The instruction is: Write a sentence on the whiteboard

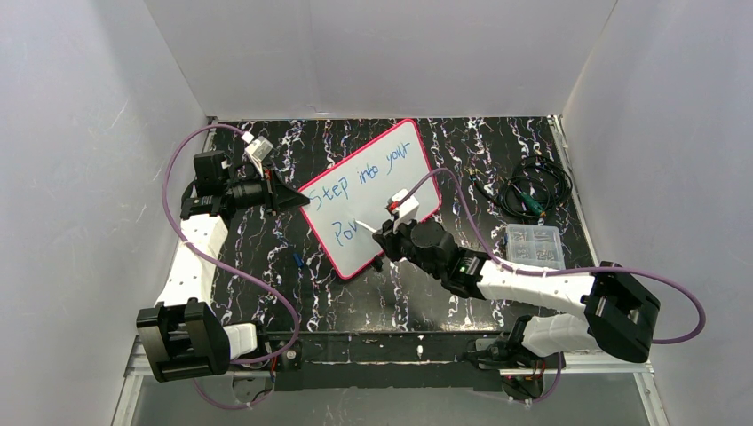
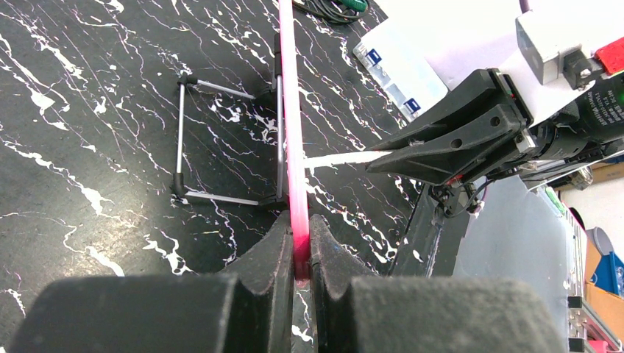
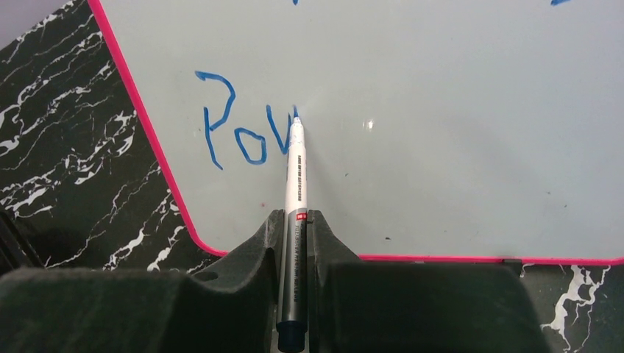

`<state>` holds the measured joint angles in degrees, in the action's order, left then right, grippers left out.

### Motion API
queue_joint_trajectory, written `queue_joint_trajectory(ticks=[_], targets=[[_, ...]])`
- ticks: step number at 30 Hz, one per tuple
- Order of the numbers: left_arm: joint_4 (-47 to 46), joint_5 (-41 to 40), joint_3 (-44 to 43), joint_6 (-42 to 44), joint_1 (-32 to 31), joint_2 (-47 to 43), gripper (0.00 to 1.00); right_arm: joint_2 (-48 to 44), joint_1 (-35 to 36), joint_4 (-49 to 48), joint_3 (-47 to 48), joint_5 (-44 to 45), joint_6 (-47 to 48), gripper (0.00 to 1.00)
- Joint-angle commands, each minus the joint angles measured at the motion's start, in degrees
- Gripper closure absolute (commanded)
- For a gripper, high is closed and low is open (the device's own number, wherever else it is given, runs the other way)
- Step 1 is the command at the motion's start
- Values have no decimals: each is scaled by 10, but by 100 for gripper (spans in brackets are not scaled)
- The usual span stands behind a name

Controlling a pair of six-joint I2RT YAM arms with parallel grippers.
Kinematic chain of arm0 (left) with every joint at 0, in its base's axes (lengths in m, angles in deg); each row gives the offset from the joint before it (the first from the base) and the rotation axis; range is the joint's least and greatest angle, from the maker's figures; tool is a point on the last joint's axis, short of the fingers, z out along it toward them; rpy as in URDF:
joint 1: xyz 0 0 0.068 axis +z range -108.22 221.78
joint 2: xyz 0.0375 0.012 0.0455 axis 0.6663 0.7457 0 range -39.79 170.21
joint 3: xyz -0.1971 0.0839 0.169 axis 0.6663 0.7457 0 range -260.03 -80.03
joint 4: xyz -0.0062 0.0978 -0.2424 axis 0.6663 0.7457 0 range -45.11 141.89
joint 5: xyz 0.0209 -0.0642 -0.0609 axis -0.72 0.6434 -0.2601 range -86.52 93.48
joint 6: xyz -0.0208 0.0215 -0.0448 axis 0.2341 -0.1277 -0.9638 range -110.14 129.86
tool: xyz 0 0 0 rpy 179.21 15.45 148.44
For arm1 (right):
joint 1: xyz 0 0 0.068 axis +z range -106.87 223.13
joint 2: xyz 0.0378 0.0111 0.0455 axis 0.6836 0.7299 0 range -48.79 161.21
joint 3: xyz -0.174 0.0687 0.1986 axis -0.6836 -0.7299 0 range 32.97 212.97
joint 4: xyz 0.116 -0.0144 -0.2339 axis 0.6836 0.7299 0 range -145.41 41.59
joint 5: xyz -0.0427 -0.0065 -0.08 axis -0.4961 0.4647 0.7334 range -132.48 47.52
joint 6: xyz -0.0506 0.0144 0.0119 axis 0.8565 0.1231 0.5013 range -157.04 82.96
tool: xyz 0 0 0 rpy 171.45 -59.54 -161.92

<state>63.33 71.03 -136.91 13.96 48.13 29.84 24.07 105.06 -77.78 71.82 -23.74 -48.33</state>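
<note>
Marker pen point(image 3: 296, 173) clamped in our right gripper point(image 3: 296, 219), tip on the whiteboard point(image 3: 441, 147); left gripper point(image 2: 299, 223) pinches its edge, wire stand point(image 2: 180, 136) behind.

Whiteboard point(image 1: 373, 201) angled, marker point(image 1: 366, 228) at sentence point(image 1: 368, 170), 2nd line

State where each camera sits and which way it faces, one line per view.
Top external: above, behind the bases, looking down on table, whiteboard, both arms.
Left wrist: behind the left end effector, looking along the whiteboard edge its fingers clamp.
Right wrist: behind the right end effector, facing the whiteboard; its fingers hold the marker.
Shared: both wrist views show the marker.
</note>
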Motion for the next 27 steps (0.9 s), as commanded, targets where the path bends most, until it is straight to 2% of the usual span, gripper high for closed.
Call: queue_joint_trajectory(ticks=[1,15,27], targets=[[13,44,-5,16,-8,-21,100,0,-2,13,-12,1,-15,99],[13,44,-5,16,-8,-22,100,-19,-1,36,-30,29,-27,99],[13,46,-4,16,-8,-22,100,4,-1,-34,16,39,-1,99]])
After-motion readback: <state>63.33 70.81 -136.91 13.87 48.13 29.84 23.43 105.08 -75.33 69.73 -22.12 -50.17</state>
